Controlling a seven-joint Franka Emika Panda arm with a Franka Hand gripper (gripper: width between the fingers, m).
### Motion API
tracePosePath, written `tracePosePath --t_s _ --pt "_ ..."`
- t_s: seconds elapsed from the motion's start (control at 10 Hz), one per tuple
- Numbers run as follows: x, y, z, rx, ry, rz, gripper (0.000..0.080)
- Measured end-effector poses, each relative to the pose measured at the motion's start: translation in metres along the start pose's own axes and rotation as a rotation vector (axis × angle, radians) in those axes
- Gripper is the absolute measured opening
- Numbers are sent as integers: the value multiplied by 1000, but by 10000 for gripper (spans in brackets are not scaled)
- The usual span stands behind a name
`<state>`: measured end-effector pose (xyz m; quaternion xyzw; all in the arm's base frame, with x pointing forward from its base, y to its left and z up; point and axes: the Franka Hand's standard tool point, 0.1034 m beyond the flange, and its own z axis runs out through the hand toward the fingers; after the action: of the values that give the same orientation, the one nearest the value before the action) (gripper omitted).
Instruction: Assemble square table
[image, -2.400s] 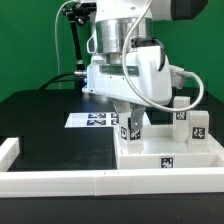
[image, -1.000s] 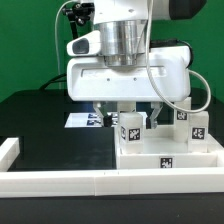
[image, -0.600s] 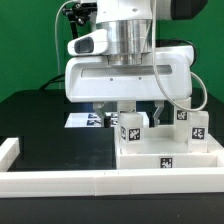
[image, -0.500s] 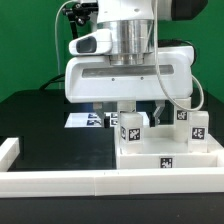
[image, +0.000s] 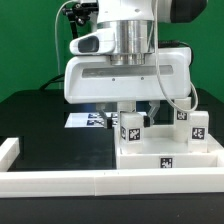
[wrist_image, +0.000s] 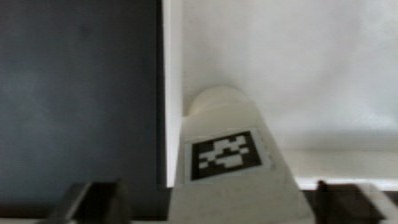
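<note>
Exterior view shows the gripper (image: 130, 108) at the end of the arm; wrist view shows its jaws spread open around a tagged leg (wrist_image: 228, 150), not touching it.

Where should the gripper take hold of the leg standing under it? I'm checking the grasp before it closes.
Grip the leg across its upper shaft, coming straight down from above. It stands upright on the square tabletop, and in the wrist view the gripper fingers already sit on either side of it, so a top-down pinch probably suits.

Tagged white leg (wrist_image: 228, 150) — between the tool's (wrist_image: 228, 205) open fingers.
</note>
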<state>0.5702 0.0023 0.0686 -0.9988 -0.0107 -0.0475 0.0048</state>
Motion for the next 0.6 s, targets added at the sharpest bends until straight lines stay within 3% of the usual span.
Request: tracePosePath --t_s 0.1,0.2,0.6 --pt "0 0 0 1 0 10 426" --pt "0 0 0 1 0 28 289" --pt "0 0 0 1 2 261 289"
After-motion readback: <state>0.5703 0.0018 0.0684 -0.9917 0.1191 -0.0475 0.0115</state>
